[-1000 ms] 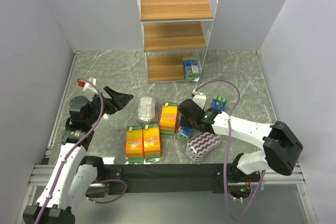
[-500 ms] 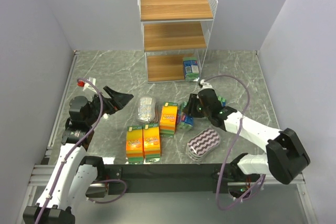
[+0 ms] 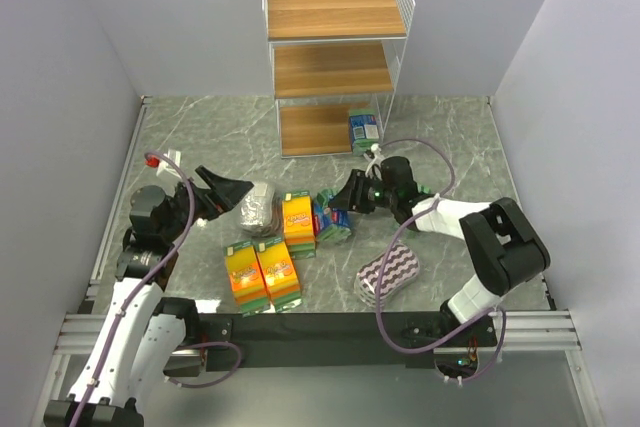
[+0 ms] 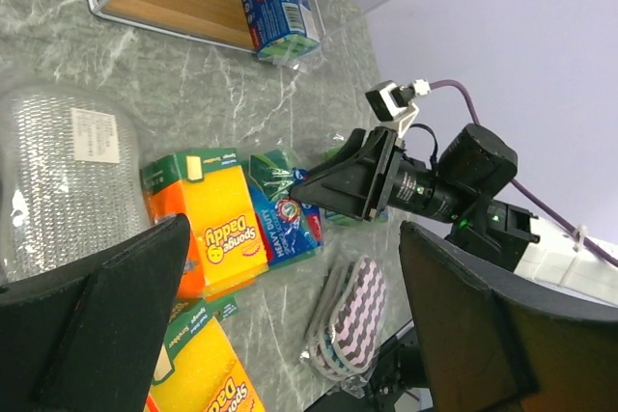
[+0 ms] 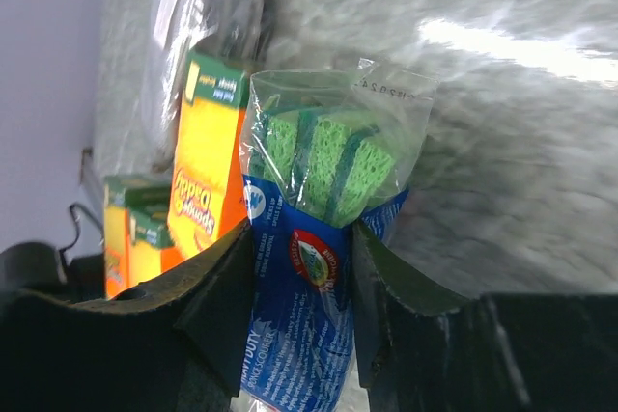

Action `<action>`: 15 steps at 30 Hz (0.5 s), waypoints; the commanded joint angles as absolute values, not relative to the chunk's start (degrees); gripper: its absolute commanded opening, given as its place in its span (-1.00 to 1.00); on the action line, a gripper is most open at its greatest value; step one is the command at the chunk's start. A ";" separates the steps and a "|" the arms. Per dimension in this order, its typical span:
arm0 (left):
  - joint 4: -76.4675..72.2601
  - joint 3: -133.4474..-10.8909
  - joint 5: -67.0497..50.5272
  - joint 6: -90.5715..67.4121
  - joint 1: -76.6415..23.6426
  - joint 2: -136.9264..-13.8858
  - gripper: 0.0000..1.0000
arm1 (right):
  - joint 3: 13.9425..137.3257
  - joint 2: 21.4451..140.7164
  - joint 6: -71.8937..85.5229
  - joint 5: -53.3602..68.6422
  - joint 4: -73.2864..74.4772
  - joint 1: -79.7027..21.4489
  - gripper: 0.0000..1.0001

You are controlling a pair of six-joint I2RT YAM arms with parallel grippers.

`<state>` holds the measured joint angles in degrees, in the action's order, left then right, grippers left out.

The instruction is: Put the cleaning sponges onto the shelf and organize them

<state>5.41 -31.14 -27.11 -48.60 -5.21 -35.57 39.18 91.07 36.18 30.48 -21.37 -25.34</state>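
Observation:
My right gripper (image 3: pixel 346 207) is shut on a blue-green sponge pack (image 3: pixel 330 219), low over the table's middle. In the right wrist view the pack (image 5: pixel 311 258) fills the gap between both fingers, green sponge end outward. It presses against an orange-yellow pack (image 3: pixel 298 223). Two more orange-yellow packs (image 3: pixel 262 272) lie nearer the front. A silvery-grey oval pack (image 3: pixel 258 208) lies just under my open left gripper (image 3: pixel 226 190). The purple-white striped oval (image 3: pixel 388 273) lies front right. The shelf (image 3: pixel 335 57) stands at the back, with one blue-green pack (image 3: pixel 364 131) on its bottom tier.
The left wrist view shows the silvery pack (image 4: pixel 68 171), an orange-yellow pack (image 4: pixel 217 229), the held blue-green pack (image 4: pixel 285 214) and the striped oval (image 4: pixel 348 320) between its wide fingers. Grey walls close in the table on the left, back and right. The right arm's cable (image 3: pixel 425 152) loops near the shelf.
The right gripper closed on the blue-green pack and swung back and left with it. The orange-yellow packs and the silvery pack were pushed leftward. The left arm stayed put.

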 commanded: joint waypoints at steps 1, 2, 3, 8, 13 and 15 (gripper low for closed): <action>5.01 -31.99 -26.46 -47.29 -5.19 -34.37 0.93 | 42.71 90.44 36.39 33.25 -24.89 -25.22 0.10; 5.01 -31.82 -26.54 -47.20 -5.19 -34.28 0.93 | 42.98 88.96 34.56 30.70 -22.44 -25.22 0.29; 5.01 -31.64 -26.54 -47.11 -5.19 -34.28 0.93 | 43.94 88.16 33.50 27.72 -17.28 -25.22 0.41; 3.08 -30.50 -26.98 -47.63 -5.19 -35.41 0.93 | 50.61 84.82 30.76 1.35 2.69 -25.40 0.62; 0.88 -30.23 -27.77 -48.69 -5.19 -36.91 0.93 | 54.59 82.45 29.36 -8.62 13.55 -26.28 0.63; 0.79 -30.23 -27.60 -48.60 -5.19 -37.09 0.93 | 51.87 78.50 27.08 -3.46 10.30 -27.33 0.61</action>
